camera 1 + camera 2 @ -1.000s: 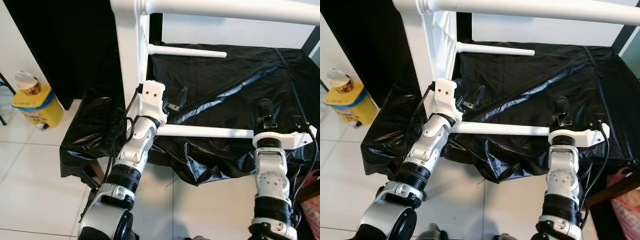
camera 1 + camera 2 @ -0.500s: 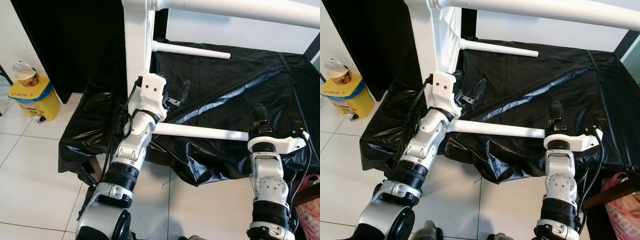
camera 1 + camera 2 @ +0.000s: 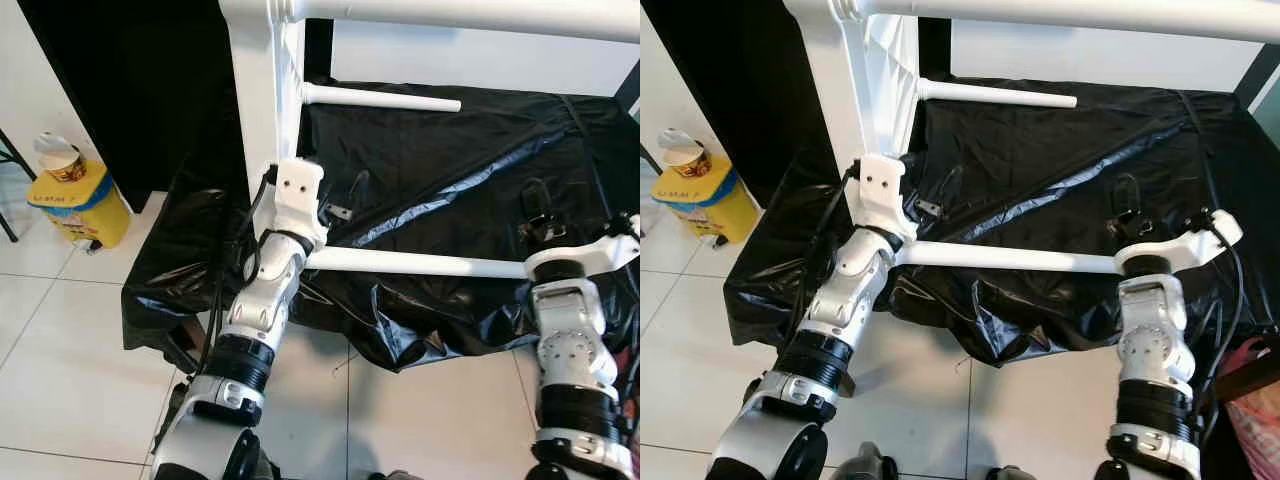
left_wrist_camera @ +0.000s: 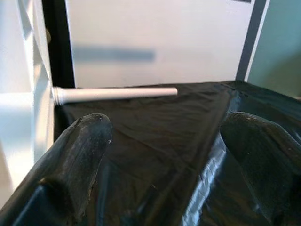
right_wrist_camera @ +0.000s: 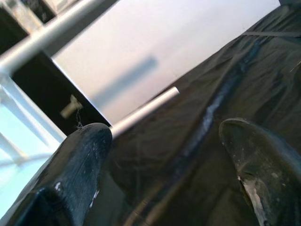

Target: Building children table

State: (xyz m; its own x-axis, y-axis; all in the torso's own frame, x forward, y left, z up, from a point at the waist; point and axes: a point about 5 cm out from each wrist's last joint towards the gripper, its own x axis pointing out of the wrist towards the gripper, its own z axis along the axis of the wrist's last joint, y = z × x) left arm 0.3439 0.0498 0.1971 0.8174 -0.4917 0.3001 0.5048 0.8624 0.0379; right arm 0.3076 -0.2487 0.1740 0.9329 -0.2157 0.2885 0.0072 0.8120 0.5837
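Table top (image 3: 262, 90) on edge at my left, two legs (image 3: 410, 264) jutting over black sheet (image 3: 450, 170); left gripper (image 3: 352, 192) and right gripper (image 3: 535, 205) both spread, empty; next: steady the near leg squarely before pushing

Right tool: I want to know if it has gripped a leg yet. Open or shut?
Open. In the right wrist view the right tool has fingers spread wide, black sheet between.
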